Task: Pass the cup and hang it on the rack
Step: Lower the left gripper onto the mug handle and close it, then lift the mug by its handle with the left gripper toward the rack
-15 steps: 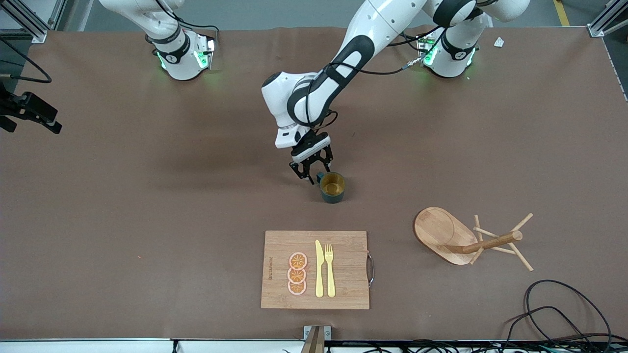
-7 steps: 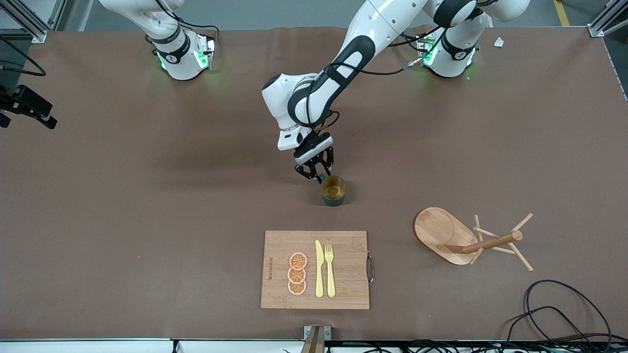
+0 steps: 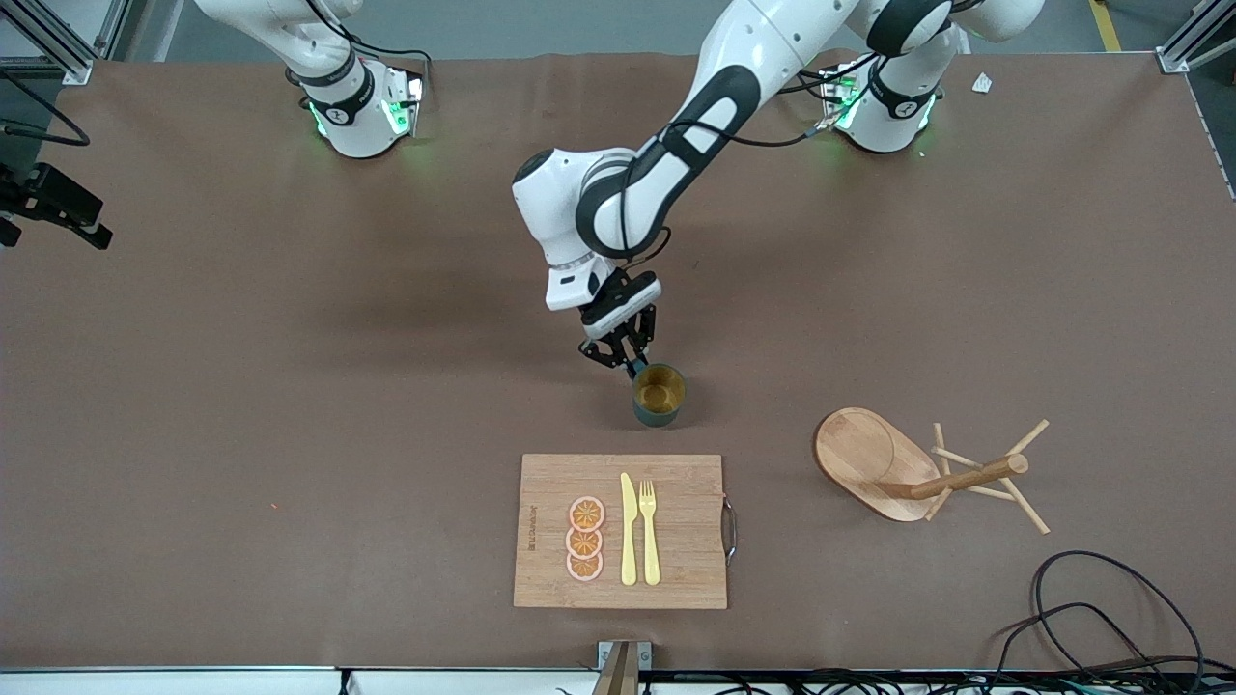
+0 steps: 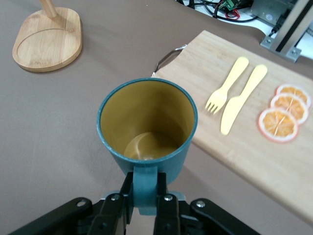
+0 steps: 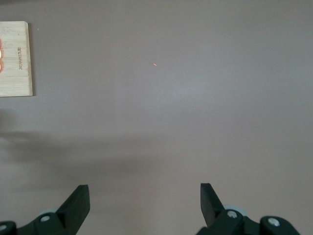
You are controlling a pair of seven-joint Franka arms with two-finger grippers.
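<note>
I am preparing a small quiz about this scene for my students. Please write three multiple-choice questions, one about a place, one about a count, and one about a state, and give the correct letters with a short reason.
1. Where does the rack stand compared with the cutting board?
A. Toward the left arm's end of the table
B. Toward the right arm's end of the table
C. On the cutting board

2. How many orange slices lie on the cutting board?
A. Two
B. Three
C. Five

3. What is the state of the left gripper?
A. Open over bare table
B. Shut on the fork
C. Shut on the cup's handle

Answers:
1. A, the rack lies beside the board toward the left arm's end.
2. B, three slices lie in a row beside the knife.
3. C, the left wrist view shows its fingers pressed on the handle of the cup; the right gripper is open over bare table.
</note>
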